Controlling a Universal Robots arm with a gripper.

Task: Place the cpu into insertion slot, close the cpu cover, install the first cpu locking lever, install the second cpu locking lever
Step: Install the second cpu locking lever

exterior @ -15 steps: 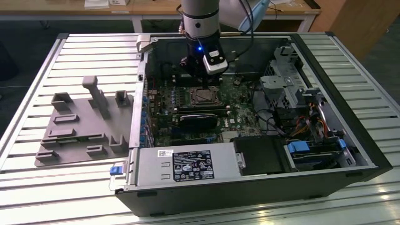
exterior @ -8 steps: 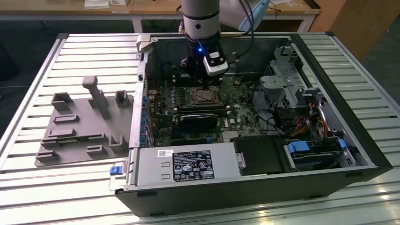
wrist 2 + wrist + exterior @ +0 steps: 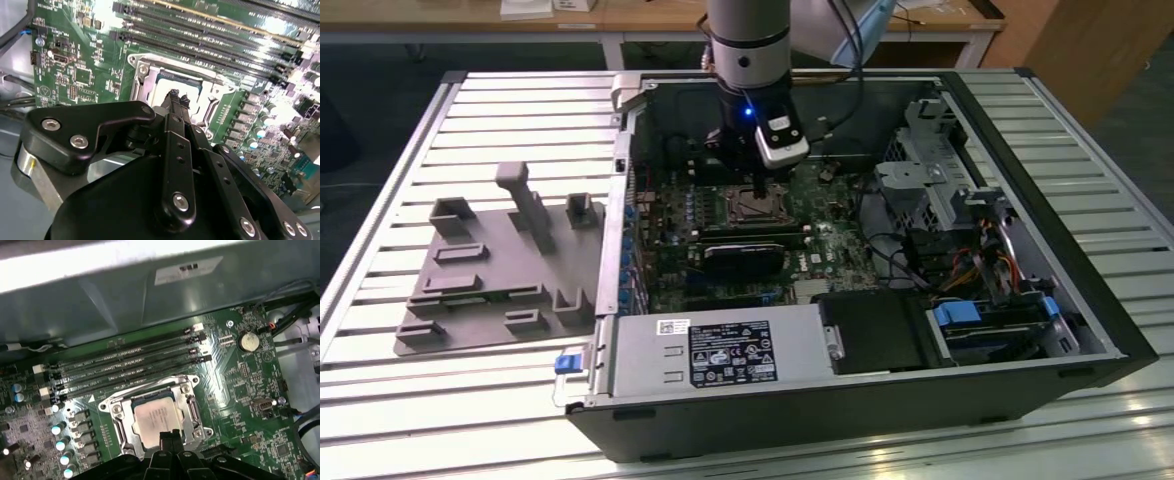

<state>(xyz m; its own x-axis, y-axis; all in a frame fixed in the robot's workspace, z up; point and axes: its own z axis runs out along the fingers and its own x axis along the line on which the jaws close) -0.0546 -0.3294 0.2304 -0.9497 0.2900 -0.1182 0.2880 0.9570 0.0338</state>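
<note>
The gripper (image 3: 169,436) hangs low over the socket, fingers (image 3: 174,100) pressed together and empty, probably to push rather than grasp — the cpu (image 3: 155,418) already sits framed by the cpu cover (image 3: 186,384).

Exterior view: we look down from high and well back at the open computer case (image 3: 854,250) on the slatted counter (image 3: 440,400). Both wrist views: we sit close above the motherboard (image 3: 240,390), past the gripper (image 3: 170,436), from opposing sides, sharing the cpu socket (image 3: 172,82) and memory slots (image 3: 130,367).
</note>
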